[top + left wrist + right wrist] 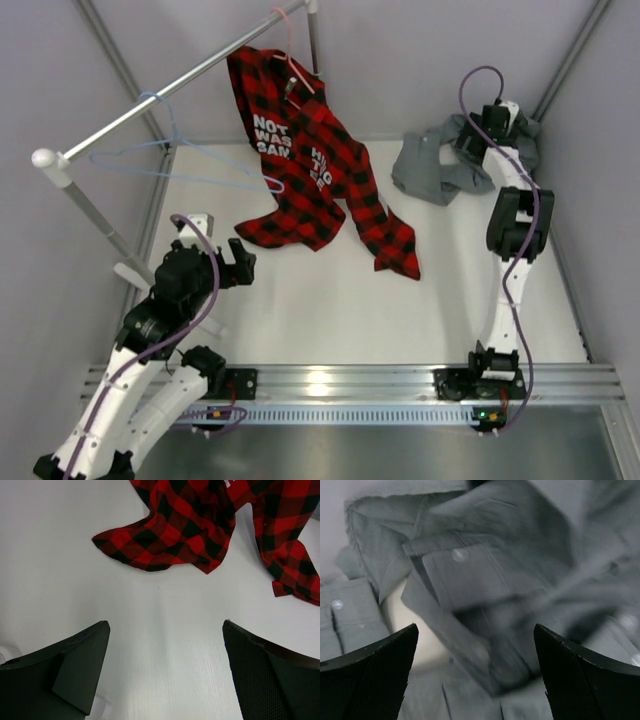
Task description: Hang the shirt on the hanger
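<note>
The grey shirt (pixel 430 170) lies crumpled at the back right of the table. My right gripper (pixel 478 135) hangs right over it, pointing down. In the right wrist view its fingers stand wide apart, and my right gripper (pixel 475 627) is open, with the shirt's (pixel 485 570) buttoned folds close below and nothing pinched. The light-blue hanger (pixel 170 160) hangs by its hook from the rail (pixel 150 104) at the left. My left gripper (pixel 243 262) is open over bare table, near the front left. The left wrist view shows nothing between the fingers of my left gripper (pixel 165 624).
A red-and-black plaid shirt (pixel 310 170) hangs on a pink hanger (pixel 292 55) from the rail, its lower part spread on the table (pixel 330 310) ahead of the left gripper (pixel 180 535). Grey walls enclose the table on three sides.
</note>
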